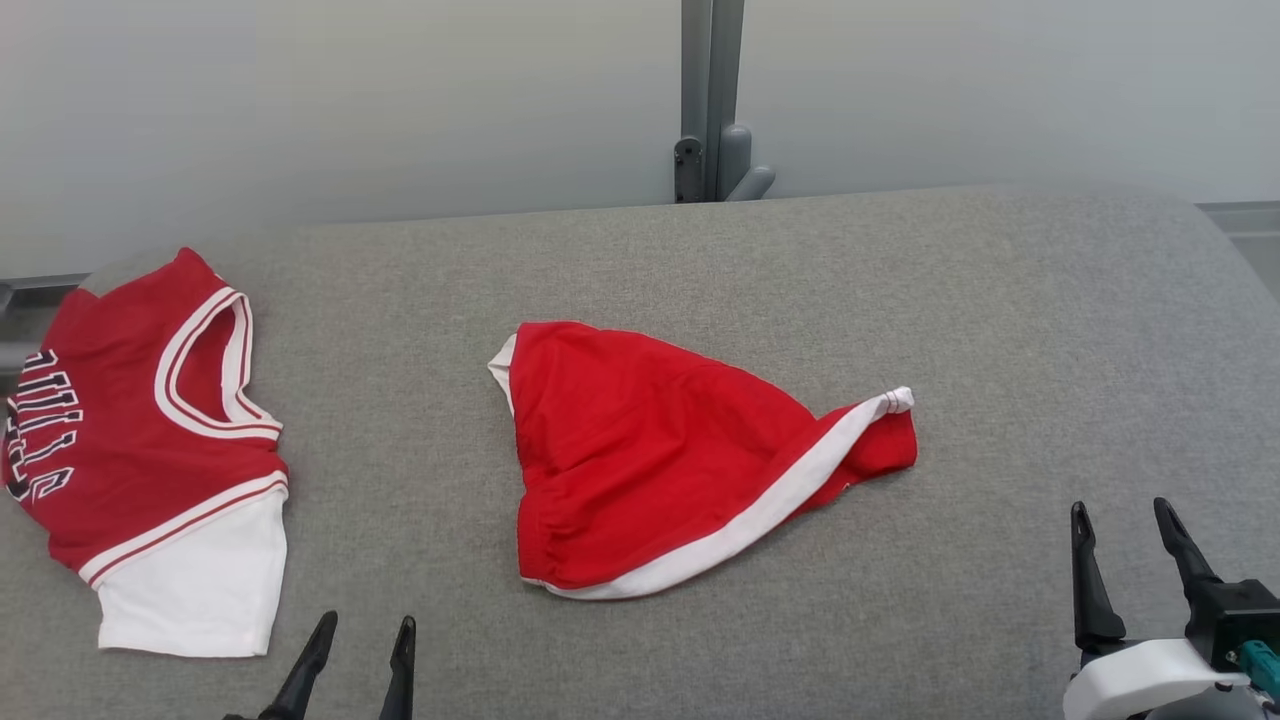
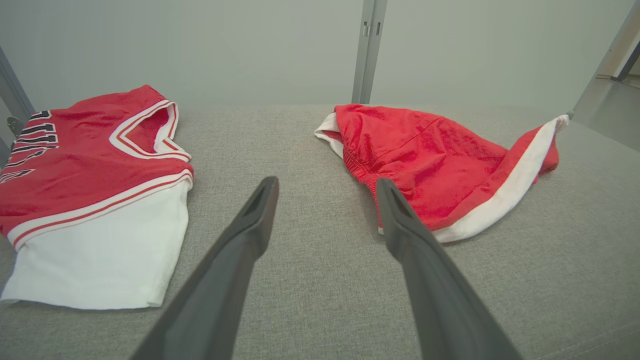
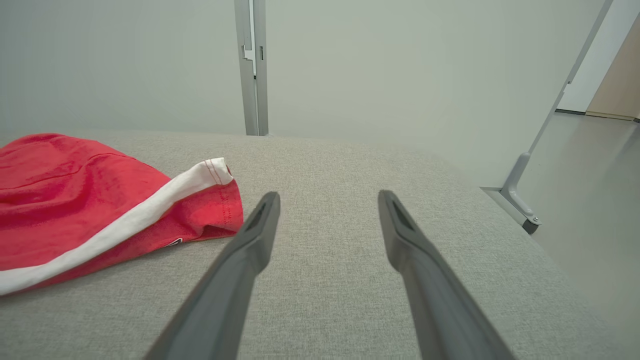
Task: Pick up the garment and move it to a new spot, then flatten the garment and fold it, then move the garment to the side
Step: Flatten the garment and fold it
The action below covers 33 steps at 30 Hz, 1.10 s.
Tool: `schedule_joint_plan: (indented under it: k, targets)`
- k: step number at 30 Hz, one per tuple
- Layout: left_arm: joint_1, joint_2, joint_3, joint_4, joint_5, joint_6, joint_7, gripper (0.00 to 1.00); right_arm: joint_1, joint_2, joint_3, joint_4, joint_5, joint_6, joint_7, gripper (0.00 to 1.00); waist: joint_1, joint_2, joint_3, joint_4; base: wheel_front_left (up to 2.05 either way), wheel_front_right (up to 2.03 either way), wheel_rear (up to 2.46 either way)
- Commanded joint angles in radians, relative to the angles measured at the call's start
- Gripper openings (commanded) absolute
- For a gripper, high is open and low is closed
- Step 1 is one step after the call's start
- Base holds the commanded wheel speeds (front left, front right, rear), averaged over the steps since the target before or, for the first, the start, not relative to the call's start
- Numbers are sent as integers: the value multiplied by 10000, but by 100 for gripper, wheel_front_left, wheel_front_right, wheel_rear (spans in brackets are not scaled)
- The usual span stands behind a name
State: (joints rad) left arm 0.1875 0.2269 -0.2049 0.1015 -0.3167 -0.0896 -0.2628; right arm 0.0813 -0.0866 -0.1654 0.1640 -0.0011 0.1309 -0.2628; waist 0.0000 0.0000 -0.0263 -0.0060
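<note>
Grey fabric tabletop (image 1: 1000,300) spreads before you under a pale wall, and the red shorts (image 1: 640,450) with the white side stripe lie crumpled at its middle, well apart from the red-and-white jersey (image 1: 120,440) on the left. Your left gripper (image 1: 367,620) and right gripper (image 1: 1120,508) both stand spread wide with nothing between their fingers, touching neither garment.
</note>
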Motion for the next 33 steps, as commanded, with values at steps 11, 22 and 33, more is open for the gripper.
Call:
schedule_joint_plan:
  k: [11, 22, 33]
  targets:
    - [720, -789, 1012, 205, 600, -407, -27, 100, 30, 171, 252, 402, -72, -3, -32, 100, 0, 0, -282, 91, 0, 0, 0]
    - [81, -929, 1064, 160, 402, -425, -27, 100, -76, 227, 680, 586, -22, -3, -30, 100, 0, 0, -192, 437, 0, 0, 0]
    - [-105, -826, 747, 254, 218, -426, -27, 100, -777, -401, 1636, 541, -267, -5, -30, 100, 0, 0, -63, 274, 0, 0, 0]
